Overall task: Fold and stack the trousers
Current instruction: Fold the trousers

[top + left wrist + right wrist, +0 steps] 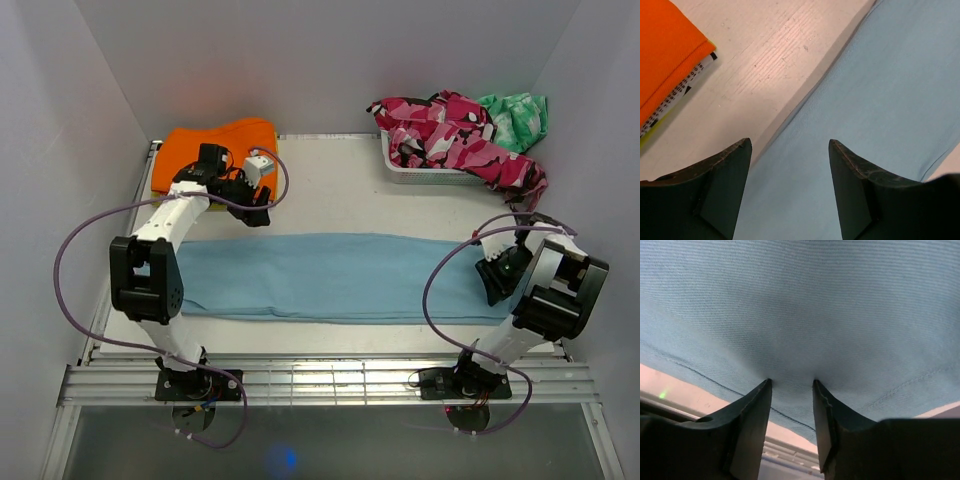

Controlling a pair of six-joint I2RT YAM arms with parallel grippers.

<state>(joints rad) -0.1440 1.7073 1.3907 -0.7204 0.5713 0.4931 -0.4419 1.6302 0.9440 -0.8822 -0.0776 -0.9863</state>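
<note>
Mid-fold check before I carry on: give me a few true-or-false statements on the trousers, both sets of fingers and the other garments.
1. The trousers lie as one long strip across the table. True.
2. The left fingers are clamped on the cloth. False: they stand open above the trousers' far edge and hold nothing.
3. The right fingers are down on the trousers, with cloth puckered between their tips. True.
4. The orange garment lies on top of the trousers. False: it sits folded at the far left corner, apart from them.
5. The pink camouflage garment is spread flat on the table. False: it spills out of the white basket at the far right.
</note>
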